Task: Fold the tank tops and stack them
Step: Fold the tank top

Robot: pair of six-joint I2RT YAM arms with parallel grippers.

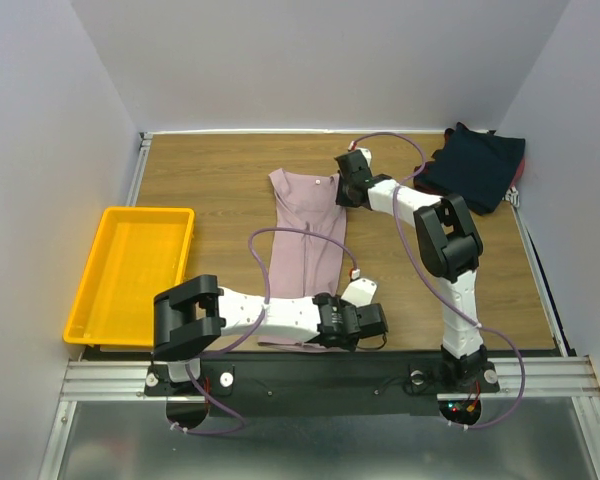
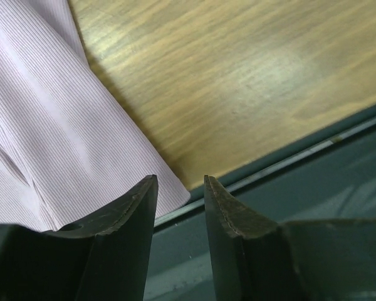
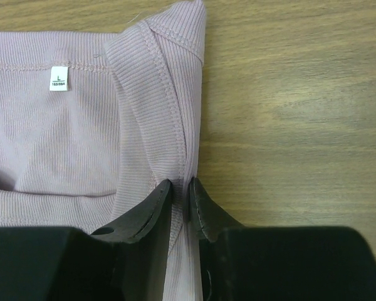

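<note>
From the top camera, the pink tank top [image 1: 305,235] lay lengthwise in the middle of the table [image 1: 210,180], already narrowed by a fold. The navy tank tops [image 1: 475,170] were heaped in the far right corner, and the yellow tray [image 1: 130,212] stood on the left. The right gripper [image 1: 340,185] was at the pink top's far shoulder and the left gripper [image 1: 372,322] at its near hem. Whether either one held cloth could not be told from there.

The left wrist camera answered for one. Its jaws stood apart, with the hem corner between them but not yet gripped. If the far end were lifted like this, I think the hem would drag and the fold would open.

The right wrist camera showed the jaws pressed together on the folded strap edge, a thin bite which could slip. Only there the size label [image 3: 59,78] was readable.
</note>
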